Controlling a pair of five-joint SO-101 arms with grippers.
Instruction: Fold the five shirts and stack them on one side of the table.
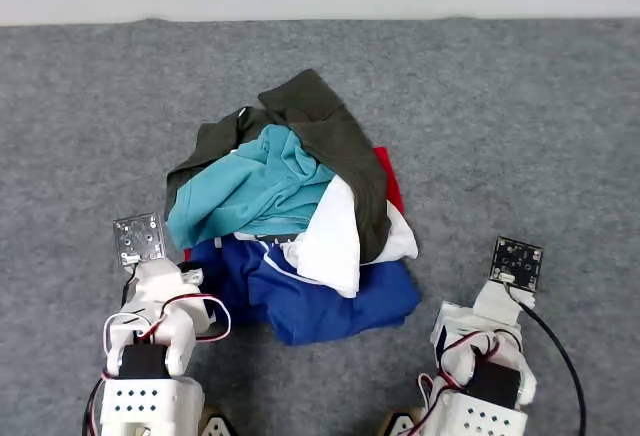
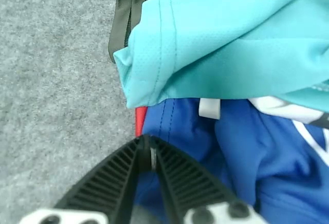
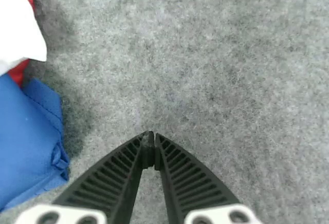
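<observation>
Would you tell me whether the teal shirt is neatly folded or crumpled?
Crumpled: the teal shirt lies bunched with loose wrinkles atop the blue shirt, beside the dark olive shirt.

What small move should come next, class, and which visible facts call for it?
Probably open the left gripper and ease it toward the crumpled teal fabric shirt. The gripper is shut and holds nothing, with its tips just short of the teal hem. The teal shirt lies unfolded over the rumpled blue fabric shirt, so it looks easiest to pull free first.
</observation>
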